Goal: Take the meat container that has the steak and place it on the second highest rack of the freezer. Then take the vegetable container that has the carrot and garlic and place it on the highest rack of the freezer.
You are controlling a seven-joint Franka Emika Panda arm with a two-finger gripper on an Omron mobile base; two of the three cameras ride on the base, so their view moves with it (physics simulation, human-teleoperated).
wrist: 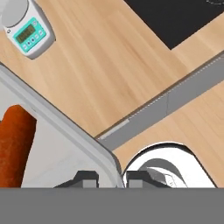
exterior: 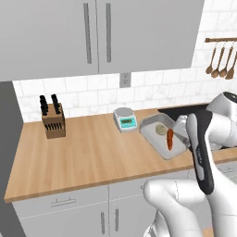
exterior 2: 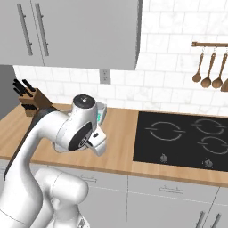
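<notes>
One shallow grey metal tray is held above the light wooden counter in the left base view, holding one thin orange-red carrot and one small pale round garlic bulb just behind it. One grey digital kitchen scale stands just left of the tray, one brown wooden knife block stands well apart at the far left, and four wooden spoons hang on the right wall. The white arm's elbow crosses in front of the tray's right side.

Right base view: one black glass cooktop is set into the counter at the right, and the arm hides most of the scale.

Hand view: the two dark fingertips of the gripper straddle the tray's near rim, one inside the tray and one outside, with the rim between them. They look closed about it, though their tips are cut off by the bottom edge. The carrot lies inside the tray to the left of the fingers, near but not touching them.
</notes>
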